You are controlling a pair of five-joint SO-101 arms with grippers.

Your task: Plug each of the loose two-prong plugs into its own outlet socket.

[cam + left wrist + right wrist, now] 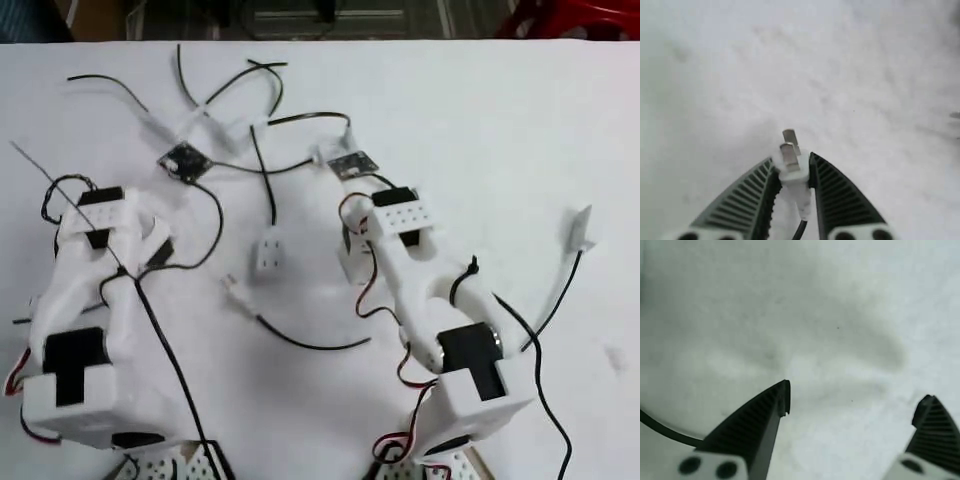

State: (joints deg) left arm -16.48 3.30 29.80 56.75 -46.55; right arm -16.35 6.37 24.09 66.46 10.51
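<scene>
My left gripper (791, 159) is shut on a white two-prong plug (789, 167), whose metal prongs point away from the fingers over bare table. In the high view that gripper (152, 243) sits at the left of the table. A white outlet socket block (268, 250) lies in the middle, between the two arms. Just in front of it lies a loose white plug (232, 288) on a black cable. My right gripper (856, 392) is open with only tabletop between its fingers; in the high view it (352, 258) is just right of the socket block.
Another white plug (580, 230) on a black cable lies at the far right. Tangled black cables, more white plugs (215, 130) and two small dark boards (183, 160) crowd the back middle. A black cable (662, 432) runs beside my right gripper's finger.
</scene>
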